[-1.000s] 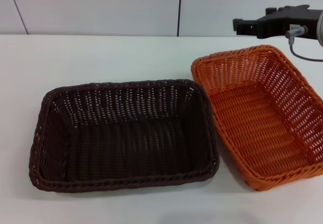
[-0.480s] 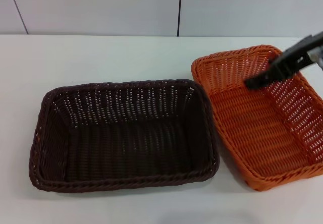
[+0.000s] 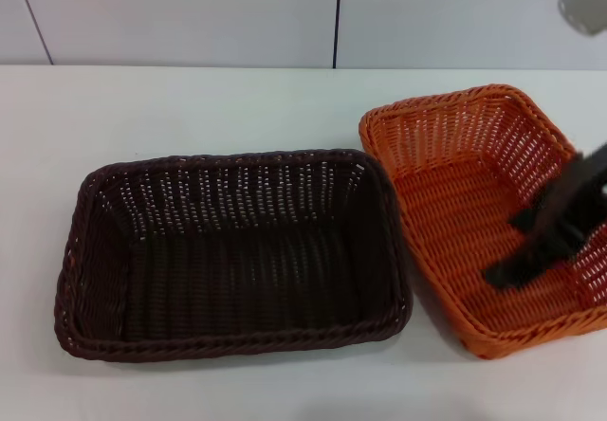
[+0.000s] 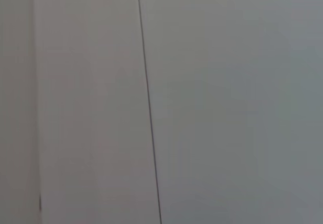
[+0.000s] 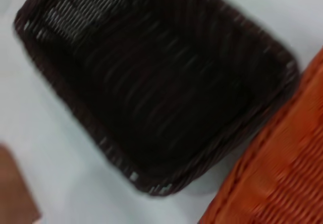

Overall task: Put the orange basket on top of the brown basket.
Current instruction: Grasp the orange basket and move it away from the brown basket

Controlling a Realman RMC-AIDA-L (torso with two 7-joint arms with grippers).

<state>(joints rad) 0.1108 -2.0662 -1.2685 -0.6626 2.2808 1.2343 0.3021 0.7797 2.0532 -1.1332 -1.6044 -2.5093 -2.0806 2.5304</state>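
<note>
Judging by its weave, the orange basket (image 3: 479,217) is looking light and fairly stiff, with some give in the openwork walls; the braided rim is seeming the soundest place to pinch, since the sloping sides offer little for a clamp and the open holes could snag a fingertip. It is showing as a rectangular bright-orange tray with slanted lattice walls and a tight woven floor, empty inside. It is sitting flat on the white table (image 3: 190,108), at the robot's right, its near-left rim just beside or touching the brown basket (image 3: 232,255), which is lying to the left, same shape, dark chocolate, also empty. The task is not yet done: both are resting on the table, side by side.

The right gripper (image 3: 545,236) is moving above the orange basket, near its right wall, dark and slanted; whether its fingers are spread or closed I cannot tell. The left gripper is not showing anywhere; its wrist camera is facing only a pale wall panel (image 4: 227,103).
</note>
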